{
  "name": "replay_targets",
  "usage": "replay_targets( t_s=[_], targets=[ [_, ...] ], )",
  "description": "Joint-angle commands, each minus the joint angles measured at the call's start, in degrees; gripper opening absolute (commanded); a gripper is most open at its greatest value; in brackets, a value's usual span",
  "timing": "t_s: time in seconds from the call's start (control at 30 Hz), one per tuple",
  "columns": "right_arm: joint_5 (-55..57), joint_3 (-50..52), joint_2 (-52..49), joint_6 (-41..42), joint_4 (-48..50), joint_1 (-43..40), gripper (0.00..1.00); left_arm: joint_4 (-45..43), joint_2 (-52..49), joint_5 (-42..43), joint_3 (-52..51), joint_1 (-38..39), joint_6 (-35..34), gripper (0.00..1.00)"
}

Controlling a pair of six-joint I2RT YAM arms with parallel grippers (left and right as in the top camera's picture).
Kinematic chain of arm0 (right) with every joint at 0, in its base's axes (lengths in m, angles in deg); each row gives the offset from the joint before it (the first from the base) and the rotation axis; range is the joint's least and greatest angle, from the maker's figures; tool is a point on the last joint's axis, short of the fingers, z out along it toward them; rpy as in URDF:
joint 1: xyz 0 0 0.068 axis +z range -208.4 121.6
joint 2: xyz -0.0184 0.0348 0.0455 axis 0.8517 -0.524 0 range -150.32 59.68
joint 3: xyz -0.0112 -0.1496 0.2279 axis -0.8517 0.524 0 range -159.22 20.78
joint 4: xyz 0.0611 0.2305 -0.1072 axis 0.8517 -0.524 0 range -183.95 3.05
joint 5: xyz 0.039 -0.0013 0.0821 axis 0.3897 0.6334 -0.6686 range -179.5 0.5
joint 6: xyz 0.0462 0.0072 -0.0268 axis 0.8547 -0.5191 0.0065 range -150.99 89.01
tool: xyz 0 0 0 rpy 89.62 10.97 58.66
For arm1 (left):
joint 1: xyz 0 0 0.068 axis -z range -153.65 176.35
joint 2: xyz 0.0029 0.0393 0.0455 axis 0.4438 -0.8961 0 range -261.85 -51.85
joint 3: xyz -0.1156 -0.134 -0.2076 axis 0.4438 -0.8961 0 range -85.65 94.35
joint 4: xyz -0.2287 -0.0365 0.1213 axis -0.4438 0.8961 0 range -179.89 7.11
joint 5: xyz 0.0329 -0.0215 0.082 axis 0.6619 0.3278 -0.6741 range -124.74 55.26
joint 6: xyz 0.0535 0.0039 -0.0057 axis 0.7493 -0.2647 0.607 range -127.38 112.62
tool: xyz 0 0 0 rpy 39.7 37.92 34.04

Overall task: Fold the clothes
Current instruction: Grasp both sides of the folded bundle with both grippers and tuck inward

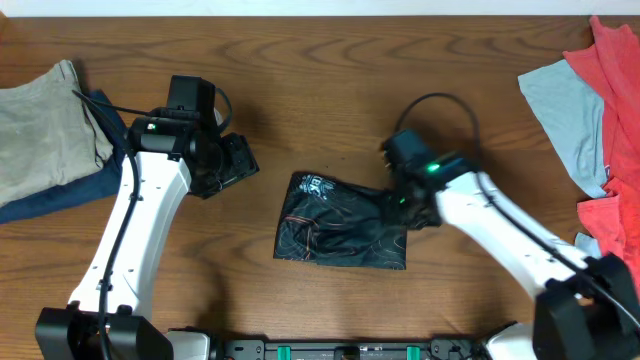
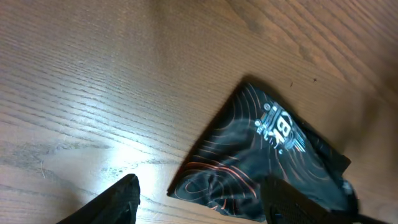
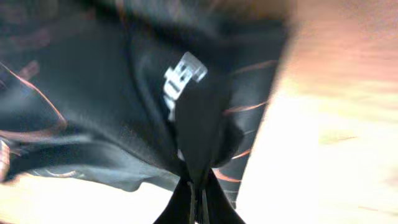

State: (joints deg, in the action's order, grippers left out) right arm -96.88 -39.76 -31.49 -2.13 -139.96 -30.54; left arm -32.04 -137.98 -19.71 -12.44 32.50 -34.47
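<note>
The black jersey (image 1: 340, 228) with thin orange-red lines and a white logo lies folded small in the middle of the table. It also shows in the left wrist view (image 2: 261, 155) and the right wrist view (image 3: 112, 106). My right gripper (image 1: 400, 200) is shut on a pinch of the jersey's right edge (image 3: 198, 186). My left gripper (image 1: 238, 165) is open and empty above bare wood, to the left of the jersey; its fingers frame the jersey's near corner (image 2: 199, 202).
A beige garment (image 1: 40, 125) lies on a dark blue one (image 1: 60, 190) at the left edge. A grey garment (image 1: 565, 105) and red ones (image 1: 615, 130) lie at the right edge. Bare wood lies across the back of the table.
</note>
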Motion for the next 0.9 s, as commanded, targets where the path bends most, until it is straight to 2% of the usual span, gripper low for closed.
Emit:
replay_targets(
  t_s=[0.0, 0.07, 0.1, 0.2, 0.27, 0.43, 0.53, 0.7, 0.87],
  targets=[
    [2.7, -1.3, 1.2, -4.3, -0.7, -4.5, 0.01, 0.2, -0.2, -0.3, -0.6, -0.1, 0.5, 0.64],
    [4.5, -1.3, 0.7, -4.3, -0.5, -6.4, 0.03, 0.2, -0.2, -0.3, -0.6, -0.1, 0.5, 0.64],
    [5.2, -1.3, 0.4, -4.3, -0.3, -7.1, 0.08, 0.2, -0.2, -0.3, -0.6, -0.1, 0.5, 0.64],
    [7.7, -1.3, 0.0, -4.3, -0.2, -8.2, 0.38, 0.3, -0.2, -0.3, -0.6, -0.1, 0.5, 0.64],
    [9.5, -1.3, 0.0, -4.3, -0.2, -8.4, 0.43, 0.5, -0.2, -0.3, -0.6, -0.1, 0.5, 0.64],
    [7.4, -1.3, 0.5, -5.8, -2.3, -8.3, 0.43, 1.0, -0.2, -0.3, -0.6, 0.2, 0.5, 0.64],
    [0.7, -1.3, 2.0, -7.6, -4.0, -8.3, 0.42, 1.3, -0.3, -0.3, -0.7, 1.0, 0.9, 0.64],
    [-11.8, -1.3, 4.3, -16.4, -4.1, -7.3, 0.41, 1.2, -0.5, -0.3, -1.6, 3.3, 1.8, 0.64],
    [-8.6, -0.2, 3.3, -20.8, -4.3, -3.4, 0.39, -1.3, -1.1, -0.3, -4.9, 6.3, 1.7, 0.64]
  ],
)
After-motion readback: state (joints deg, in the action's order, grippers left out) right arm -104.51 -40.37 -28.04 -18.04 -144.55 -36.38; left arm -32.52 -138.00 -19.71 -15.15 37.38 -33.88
